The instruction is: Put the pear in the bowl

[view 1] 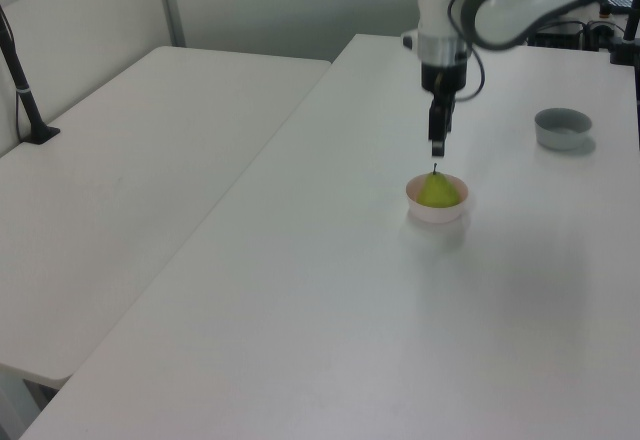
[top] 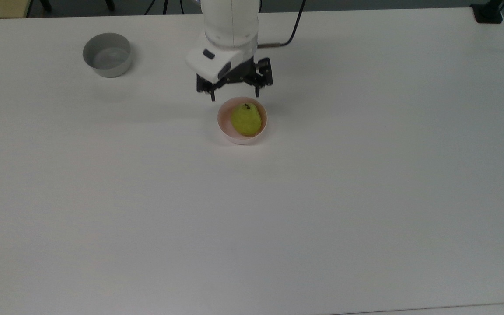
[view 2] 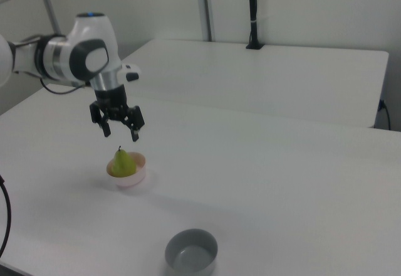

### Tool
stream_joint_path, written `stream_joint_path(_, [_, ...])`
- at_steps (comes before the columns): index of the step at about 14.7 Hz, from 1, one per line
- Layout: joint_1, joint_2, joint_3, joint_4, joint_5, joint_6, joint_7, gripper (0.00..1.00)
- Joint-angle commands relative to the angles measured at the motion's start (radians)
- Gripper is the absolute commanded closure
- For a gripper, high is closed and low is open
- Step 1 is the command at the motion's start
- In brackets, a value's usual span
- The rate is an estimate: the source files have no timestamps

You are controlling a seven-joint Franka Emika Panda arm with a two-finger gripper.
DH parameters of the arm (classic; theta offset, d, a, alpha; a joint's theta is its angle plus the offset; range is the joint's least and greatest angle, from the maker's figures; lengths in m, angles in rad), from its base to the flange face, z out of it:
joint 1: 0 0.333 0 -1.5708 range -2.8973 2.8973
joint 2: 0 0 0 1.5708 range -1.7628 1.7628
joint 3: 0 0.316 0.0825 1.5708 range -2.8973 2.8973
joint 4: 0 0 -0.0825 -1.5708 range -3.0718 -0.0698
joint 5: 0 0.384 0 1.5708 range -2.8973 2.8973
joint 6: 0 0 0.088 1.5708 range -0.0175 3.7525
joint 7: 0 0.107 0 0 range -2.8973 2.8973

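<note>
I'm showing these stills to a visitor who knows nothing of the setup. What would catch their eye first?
The yellow-green pear, the one bright spot on the white table, sits stem-up in a pink bowl near the middle. Just above it hangs the claw, open and empty. A grey bowl stands apart, toward the top view's upper left.

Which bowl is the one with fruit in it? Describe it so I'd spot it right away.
On the big white table, look just below the robot's open gripper near the middle. There sits a small pale pink bowl holding a yellow-green pear with its dark stem up. The other bowl, the grey bowl toward the top view's left, is straight-sided.
</note>
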Motion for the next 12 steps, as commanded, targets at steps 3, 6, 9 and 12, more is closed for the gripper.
stream_joint_path(3, [-0.093,-0.100,-0.003,0.212,-0.021,-0.358,0.021,0.00])
stream_joint_path(6, [-0.164,-0.157,-0.001,0.238,-0.015,-0.435,0.009,0.00])
stream_joint_path(9, [-0.208,-0.184,-0.007,0.230,-0.012,-0.437,-0.049,0.00])
stream_joint_path(12, [-0.221,-0.183,-0.016,0.230,-0.006,-0.387,-0.211,0.00])
